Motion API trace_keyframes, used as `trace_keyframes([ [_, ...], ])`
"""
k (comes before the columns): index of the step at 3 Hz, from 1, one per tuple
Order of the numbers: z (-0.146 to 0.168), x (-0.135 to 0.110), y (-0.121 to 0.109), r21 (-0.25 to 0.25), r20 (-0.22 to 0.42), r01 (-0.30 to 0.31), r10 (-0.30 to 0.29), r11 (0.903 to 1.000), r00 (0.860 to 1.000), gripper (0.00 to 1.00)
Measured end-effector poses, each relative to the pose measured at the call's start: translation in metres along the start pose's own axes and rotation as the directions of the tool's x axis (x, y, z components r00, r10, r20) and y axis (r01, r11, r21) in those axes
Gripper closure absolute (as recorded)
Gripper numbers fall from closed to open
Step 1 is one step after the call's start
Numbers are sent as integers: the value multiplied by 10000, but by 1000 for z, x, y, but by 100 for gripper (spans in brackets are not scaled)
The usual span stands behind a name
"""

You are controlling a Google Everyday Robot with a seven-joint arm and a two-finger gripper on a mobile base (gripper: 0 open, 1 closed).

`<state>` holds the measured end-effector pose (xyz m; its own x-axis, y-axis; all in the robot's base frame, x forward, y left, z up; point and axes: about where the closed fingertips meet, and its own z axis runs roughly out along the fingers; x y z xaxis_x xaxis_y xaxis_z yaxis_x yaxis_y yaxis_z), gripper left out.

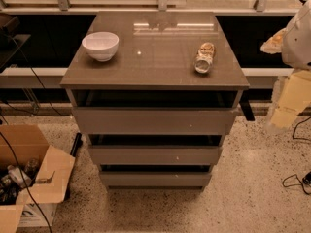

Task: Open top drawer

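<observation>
Top drawer point(154, 121) sits directly under the bench point(160, 57) top, front panel standing forward with its dark box showing behind, so judged partly open, further pull possibly left; hand point(297, 35) off the bench's right edge, grip state cannot tell.

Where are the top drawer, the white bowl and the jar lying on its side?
top drawer point(154, 120), camera view, middle of its front panel.
white bowl point(100, 48), camera view, its outer wall.
jar point(204, 57), camera view, middle of its side.
hand: not in view.
</observation>
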<state>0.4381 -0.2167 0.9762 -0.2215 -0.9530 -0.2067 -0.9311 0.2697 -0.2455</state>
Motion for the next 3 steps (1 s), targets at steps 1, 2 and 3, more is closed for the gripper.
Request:
trace_keyframes([
  [1, 0, 0, 0, 1, 1, 0, 0, 10000, 10000, 0],
  [2, 16, -9, -4, 204, 573, -303, 291, 9993, 9979, 0],
  [3, 63, -27, -15, 83, 1614, -866, 841, 9962, 9833, 0],
])
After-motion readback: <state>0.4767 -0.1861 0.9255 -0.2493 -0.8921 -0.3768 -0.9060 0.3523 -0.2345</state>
